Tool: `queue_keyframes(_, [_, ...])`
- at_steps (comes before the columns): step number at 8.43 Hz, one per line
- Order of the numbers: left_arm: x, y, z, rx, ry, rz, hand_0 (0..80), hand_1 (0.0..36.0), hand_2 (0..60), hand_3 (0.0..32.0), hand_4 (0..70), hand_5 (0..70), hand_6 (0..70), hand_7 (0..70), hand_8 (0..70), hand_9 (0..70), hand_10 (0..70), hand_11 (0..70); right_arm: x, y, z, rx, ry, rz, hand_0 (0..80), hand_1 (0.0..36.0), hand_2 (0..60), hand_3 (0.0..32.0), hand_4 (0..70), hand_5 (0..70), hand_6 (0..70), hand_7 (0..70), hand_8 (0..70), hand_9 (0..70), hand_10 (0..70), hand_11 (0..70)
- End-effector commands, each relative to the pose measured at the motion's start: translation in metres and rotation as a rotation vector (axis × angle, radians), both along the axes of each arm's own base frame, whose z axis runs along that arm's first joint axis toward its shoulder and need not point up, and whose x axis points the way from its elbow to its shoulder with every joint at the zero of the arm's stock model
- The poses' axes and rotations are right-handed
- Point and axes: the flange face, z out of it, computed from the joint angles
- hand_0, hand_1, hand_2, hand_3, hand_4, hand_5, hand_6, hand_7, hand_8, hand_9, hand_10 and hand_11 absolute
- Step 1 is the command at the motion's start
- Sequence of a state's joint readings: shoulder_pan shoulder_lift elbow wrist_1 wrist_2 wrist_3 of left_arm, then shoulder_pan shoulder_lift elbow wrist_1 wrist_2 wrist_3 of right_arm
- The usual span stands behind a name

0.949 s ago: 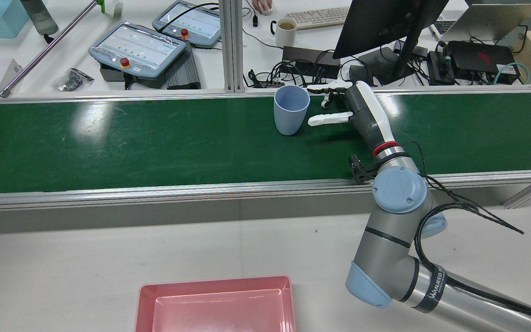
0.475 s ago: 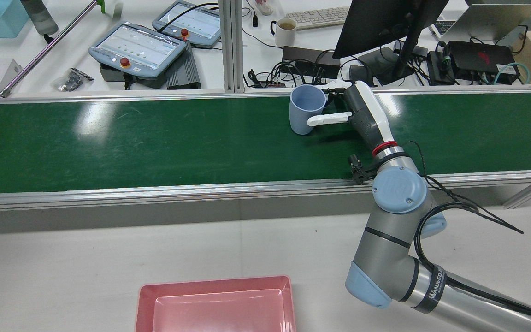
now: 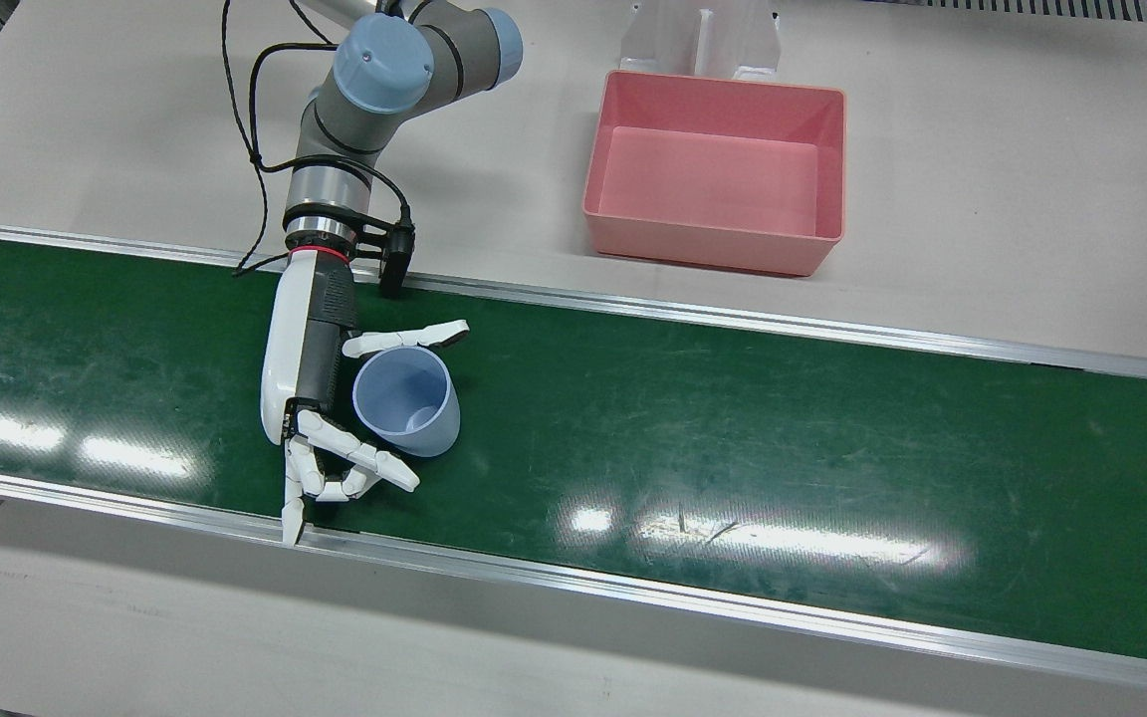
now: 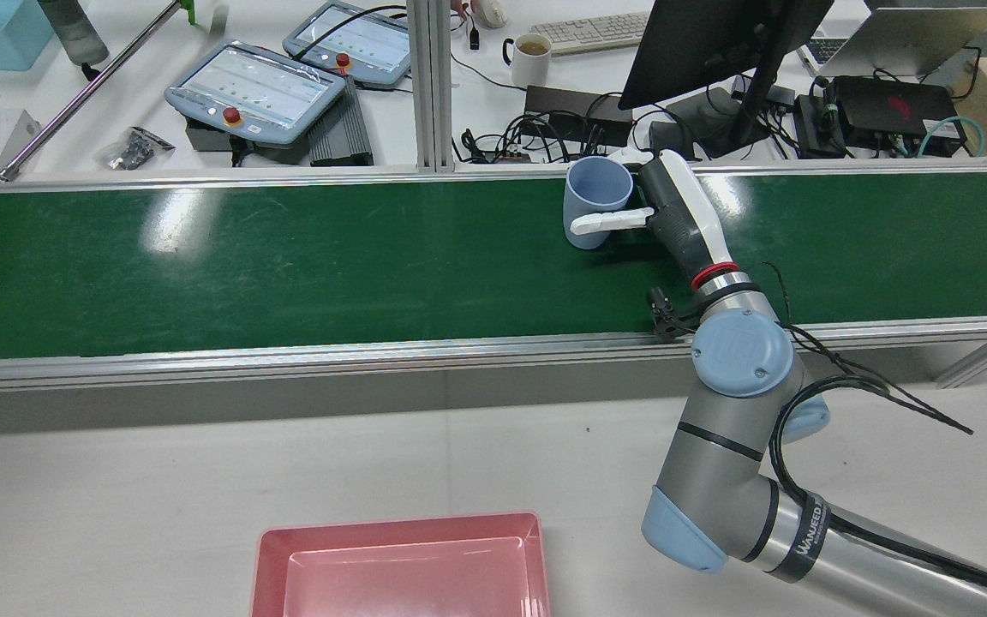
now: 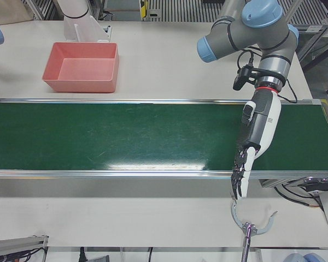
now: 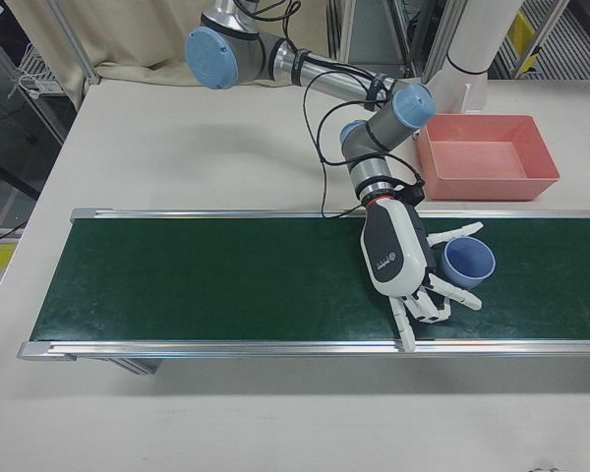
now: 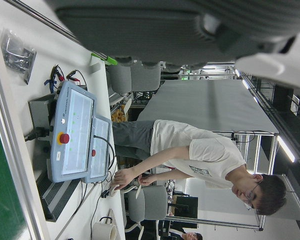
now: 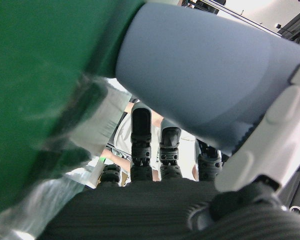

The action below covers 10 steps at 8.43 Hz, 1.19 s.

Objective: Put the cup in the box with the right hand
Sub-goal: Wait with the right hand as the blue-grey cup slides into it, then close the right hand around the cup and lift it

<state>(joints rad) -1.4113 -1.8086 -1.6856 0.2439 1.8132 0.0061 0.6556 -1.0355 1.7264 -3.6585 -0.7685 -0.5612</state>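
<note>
Front view: the cup (image 3: 406, 401) stands on the belt (image 3: 733, 418) inside the right hand (image 3: 320, 398), fingers spread around it, not closed; the box (image 3: 716, 171) sits well apart.

Rear view: the cup has ridden rightward into the palm since a second ago, so closing seems next. The arm reads "WANJEED".

Left-front view: the left hand (image 5: 256, 136) hangs open, empty.

Grey arm tubes are joined by pale blue caps. A red ring and black cables are seen at the wrist of the right hand (image 3: 310, 393), shelled white over black, with white fingers (image 3: 374, 463).
</note>
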Motion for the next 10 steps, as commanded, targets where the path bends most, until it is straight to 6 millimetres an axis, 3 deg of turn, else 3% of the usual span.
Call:
queue_keyframes(1, [0.0, 0.0, 0.001, -0.001, 0.0, 0.0, 0.0, 0.0, 0.0, 0.0, 0.0, 0.0, 0.0, 0.0, 0.0, 0.0, 0.0, 0.0, 0.001, 0.0, -0.001, 0.002, -0.002, 0.001, 44.7, 0.0, 0.0, 4.8, 39.1, 2.3, 27.5, 70.0, 29.8, 54.2, 3.7, 5.0])
queue_keyframes(2, [0.0, 0.0, 0.001, -0.001, 0.0, 0.0, 0.0, 0.0, 0.0, 0.0, 0.0, 0.0, 0.0, 0.0, 0.0, 0.0, 0.0, 0.0, 0.002, 0.001, -0.002, 0.003, 0.0, 0.003, 45.5, 0.0, 0.0, 1.0, 44.3, 2.3, 27.9, 70.0, 30.1, 54.3, 3.8, 5.0])
queue_keyframes(4, [0.0, 0.0, 0.001, -0.001, 0.0, 0.0, 0.0, 0.0, 0.0, 0.0, 0.0, 0.0, 0.0, 0.0, 0.0, 0.0, 0.0, 0.0, 0.003, 0.002, -0.003, 0.006, 0.011, 0.005, 51.4, 0.8, 0.0, 0.0, 70.0, 3.4, 31.1, 70.0, 33.2, 57.0, 5.8, 8.0])
queue_keyframes(5, [0.0, 0.0, 0.0, 0.0, 0.0, 0.0, 0.0, 0.0, 0.0, 0.0, 0.0, 0.0, 0.0, 0.0, 0.0, 0.0, 0.0, 0.0, 0.004, 0.002, -0.001, 0.005, 0.011, 0.004, 59.7, 11.5, 0.0, 0.0, 70.0, 6.1, 32.6, 70.0, 36.6, 60.4, 7.8, 11.7])
queue_keyframes(6, [0.0, 0.0, 0.0, 0.0, 0.0, 0.0, 0.0, 0.0, 0.0, 0.0, 0.0, 0.0, 0.0, 0.0, 0.0, 0.0, 0.0, 0.0, 0.008, 0.005, -0.005, 0.011, 0.007, 0.005, 54.2, 16.3, 11.6, 0.0, 70.0, 6.1, 33.0, 70.0, 39.2, 63.5, 8.7, 12.8])
queue_keyframes(7, [0.0, 0.0, 0.0, 0.0, 0.0, 0.0, 0.0, 0.0, 0.0, 0.0, 0.0, 0.0, 0.0, 0.0, 0.0, 0.0, 0.0, 0.0, 0.013, 0.008, -0.008, 0.019, 0.003, 0.007, 51.7, 18.7, 24.6, 0.0, 64.2, 6.4, 33.3, 70.0, 41.1, 65.9, 9.4, 13.8])
queue_keyframes(9, [0.001, 0.0, 0.001, -0.001, 0.0, 0.002, 0.0, 0.0, 0.0, 0.0, 0.0, 0.0, 0.0, 0.0, 0.0, 0.0, 0.0, 0.0, 0.043, 0.029, -0.017, 0.059, 0.018, 0.02, 50.5, 20.9, 35.6, 0.0, 55.3, 7.3, 34.0, 70.0, 44.1, 69.9, 10.8, 16.0])
queue_keyframes(10, [0.0, 0.0, 0.001, -0.001, 0.0, 0.0, 0.0, 0.0, 0.0, 0.0, 0.0, 0.0, 0.0, 0.0, 0.0, 0.0, 0.0, 0.0, 0.061, 0.043, -0.024, 0.085, 0.012, 0.025, 50.5, 21.2, 35.8, 0.0, 52.0, 7.5, 34.1, 70.0, 44.3, 70.0, 10.9, 16.3])
